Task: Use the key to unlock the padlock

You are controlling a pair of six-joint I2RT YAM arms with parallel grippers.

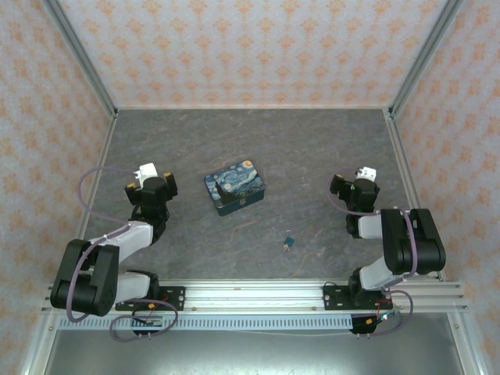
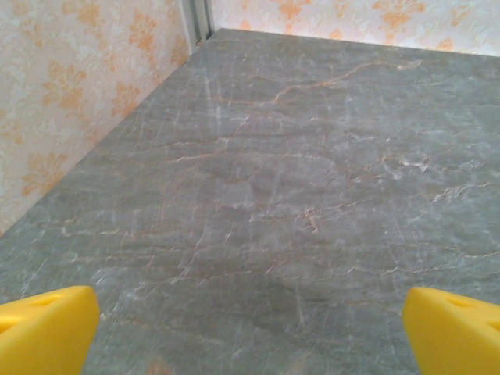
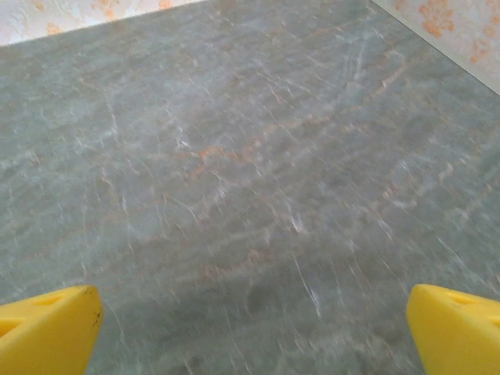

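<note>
Two claws, left gripper (image 1: 148,173) and right gripper (image 1: 364,173), stand wide and empty. Padlock (image 1: 289,243) lies lower centre of the top view, below-right of the tin (image 1: 234,185); key too small to make out. Judged best: nearer right arm drops straight over it, jaws straddling the body

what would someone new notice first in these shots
The dark-blue swirl-painted tin stands out in the middle of the grey marbled table. A tiny blue-teal padlock lies apart from it, nearer the arms and to its right. The left arm and right arm sit folded at either side, jaws wide open.
</note>
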